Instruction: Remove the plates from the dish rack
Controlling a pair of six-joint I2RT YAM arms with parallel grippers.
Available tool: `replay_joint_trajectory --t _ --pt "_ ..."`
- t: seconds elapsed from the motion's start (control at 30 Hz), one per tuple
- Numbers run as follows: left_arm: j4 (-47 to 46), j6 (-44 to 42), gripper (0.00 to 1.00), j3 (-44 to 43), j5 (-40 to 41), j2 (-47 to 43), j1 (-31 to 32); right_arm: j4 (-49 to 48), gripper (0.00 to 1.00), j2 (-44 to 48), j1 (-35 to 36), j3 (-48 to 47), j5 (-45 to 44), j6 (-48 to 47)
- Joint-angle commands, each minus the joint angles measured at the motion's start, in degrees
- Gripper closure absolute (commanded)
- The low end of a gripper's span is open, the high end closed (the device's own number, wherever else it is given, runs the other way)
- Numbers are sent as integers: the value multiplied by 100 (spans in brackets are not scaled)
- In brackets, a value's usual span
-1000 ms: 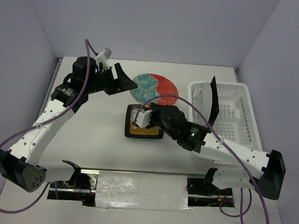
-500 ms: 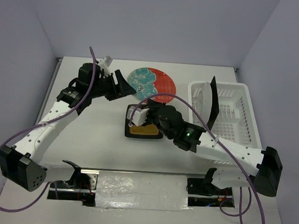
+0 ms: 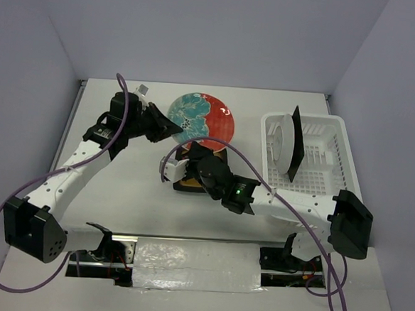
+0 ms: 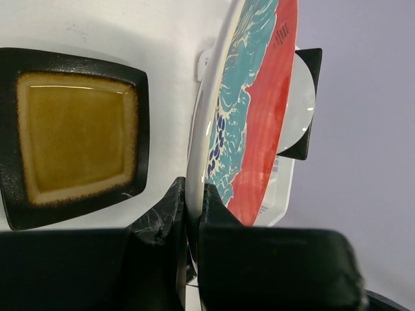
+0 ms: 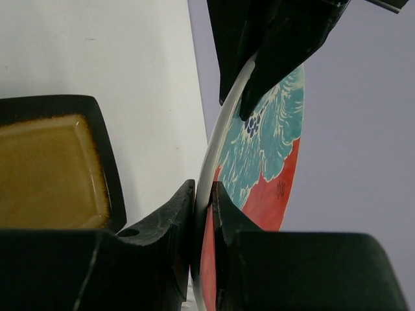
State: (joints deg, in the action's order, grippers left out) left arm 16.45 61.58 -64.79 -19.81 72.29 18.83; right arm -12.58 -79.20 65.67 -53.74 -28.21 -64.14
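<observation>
The white plastic lattice-walled dish rack [image 3: 324,171] is set on the white table [image 3: 119,192]. Two plates are kept upright between the pegs at the rack's left end. One is a round plate with a pale back [image 3: 282,141]. The other is a square black plate [image 3: 296,144], seen edge-on just to the right of the round one, so the colour of its face cannot be told. The remaining floor of the rack is seen as bare grid.

Outside the rack, to its left and apart from it, a round red-rimmed plate with a teal-and-white floral pattern [image 3: 203,116] is held at its rim by both grippers. The left gripper [image 3: 170,129] is clamped on the plate edge farthest from the rack, and the right gripper [image 3: 192,149] is clamped close beside it on the same edge. In both wrist views the rim is seen pinched between the fingers. Whether this plate touches the table cannot be told.

A square black-rimmed plate with an amber centre [image 4: 74,133] lies flat on the table left of the rack, nearer the arm bases than the round plate. From above, much of it is covered by the right arm.
</observation>
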Motion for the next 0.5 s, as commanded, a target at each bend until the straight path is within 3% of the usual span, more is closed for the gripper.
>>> replay_joint_trajectory --t 0.0,0.03,0.1,0.2,0.47 --pt "-484 -903 100 28 -330 -215 -45 -1527 85 89 77 -243 -106 93" --pt "-493 -850 100 28 -339 -242 -90 -1554 82 80 86 -208 -115 208" --pt "-467 -832 100 -15 -313 -251 -247 -1459 66 89 148 -190 -19 671" --pt "-580 -823 100 -68 -470 -224 -537 -1344 56 115 227 -129 61 1322" --pt "-1592 -68 100 178 -937 -602 -1223 -1615 53 562 965 705 -54 2704"
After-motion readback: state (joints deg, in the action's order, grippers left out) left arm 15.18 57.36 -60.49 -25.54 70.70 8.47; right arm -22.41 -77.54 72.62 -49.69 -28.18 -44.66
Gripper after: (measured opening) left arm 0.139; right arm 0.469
